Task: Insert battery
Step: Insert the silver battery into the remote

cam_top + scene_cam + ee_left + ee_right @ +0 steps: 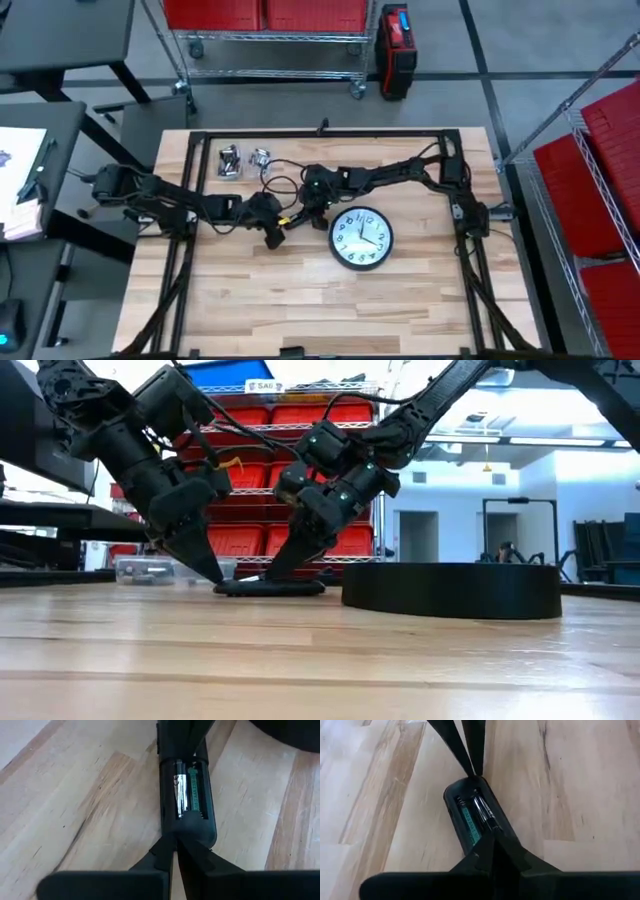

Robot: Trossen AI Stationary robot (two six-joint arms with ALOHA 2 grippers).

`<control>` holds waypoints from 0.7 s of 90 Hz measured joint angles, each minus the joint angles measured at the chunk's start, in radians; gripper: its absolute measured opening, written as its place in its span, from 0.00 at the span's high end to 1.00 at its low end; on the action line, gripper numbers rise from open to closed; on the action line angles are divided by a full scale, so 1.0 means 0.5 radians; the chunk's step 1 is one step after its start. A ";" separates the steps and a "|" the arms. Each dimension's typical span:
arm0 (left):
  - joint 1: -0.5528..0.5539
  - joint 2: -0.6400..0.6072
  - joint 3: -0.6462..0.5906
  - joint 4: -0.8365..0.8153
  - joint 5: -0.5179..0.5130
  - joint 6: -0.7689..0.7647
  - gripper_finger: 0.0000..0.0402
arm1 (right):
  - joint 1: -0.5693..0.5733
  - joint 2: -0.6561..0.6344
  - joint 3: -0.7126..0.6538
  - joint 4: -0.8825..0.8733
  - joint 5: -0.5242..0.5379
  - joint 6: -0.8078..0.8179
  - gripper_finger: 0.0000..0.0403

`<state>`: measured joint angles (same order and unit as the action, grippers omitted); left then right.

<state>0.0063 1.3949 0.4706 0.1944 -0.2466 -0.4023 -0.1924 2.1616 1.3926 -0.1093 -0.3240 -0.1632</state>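
- I am watching the remote lying flat on the table, just left of the wall clock, with its battery bay facing up.
- In the bay two batteries are sitting side by side — one silvery, one with a green label.
- The left pincer is pressing its tips at one end of the remote, its fingers drawn together with nothing between them.
- The right pincer is meeting the remote's middle, fingers likewise clenched on nothing, tips resting at the bay's inner end by the silvery battery.
- In the low view both pincers are slanting down toward the remote from either side, tips touching it at table level.
- The clock is crowding the right side: its black rim is standing just beside the remote, so there is little open wood there.
- Toward the near edge of the table the wood is lying bare and wide — plenty of room there.
- Behind the remote, near the far edge, a small clear box of metal parts and a second cluster are sitting well apart from the work.
- Loose black cable is looping over the table between those parts and the arms.
- A black frame is running along the table's far edge and down both sides, fencing the workspace.
- Beyond the table, wire shelving with red bins is standing at the far end.
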 joint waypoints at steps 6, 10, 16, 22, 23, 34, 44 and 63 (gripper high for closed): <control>0.000 0.000 0.000 0.000 0.000 0.010 0.99 | 0.017 0.000 0.008 -0.019 0.053 -0.049 1.00; 0.000 0.000 0.000 0.000 0.000 0.011 0.99 | 0.026 0.000 0.025 -0.050 0.077 -0.057 1.00; 0.000 0.000 0.000 0.000 0.000 0.011 0.99 | 0.033 0.002 0.046 -0.104 0.084 -0.074 1.00; 0.000 0.000 0.000 0.000 0.000 0.011 0.99 | 0.042 0.002 0.050 -0.126 0.094 -0.096 1.00; 0.000 0.000 0.000 0.000 0.000 0.011 0.99 | 0.043 0.002 0.050 -0.128 0.095 -0.097 1.00; 0.000 -0.003 0.007 0.013 0.001 0.011 0.99 | 0.041 0.002 0.049 -0.141 0.089 -0.096 1.00; 0.001 -0.032 0.098 0.048 -0.007 0.064 0.99 | 0.041 0.002 0.047 -0.152 0.079 -0.097 1.00; 0.034 -0.018 0.203 0.048 -0.023 0.293 0.99 | 0.047 0.002 0.045 -0.176 0.062 -0.097 1.00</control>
<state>0.0235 1.3860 0.5722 0.2184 -0.2582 -0.2557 -0.1688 2.1628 1.4151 -0.1972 -0.2931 -0.2115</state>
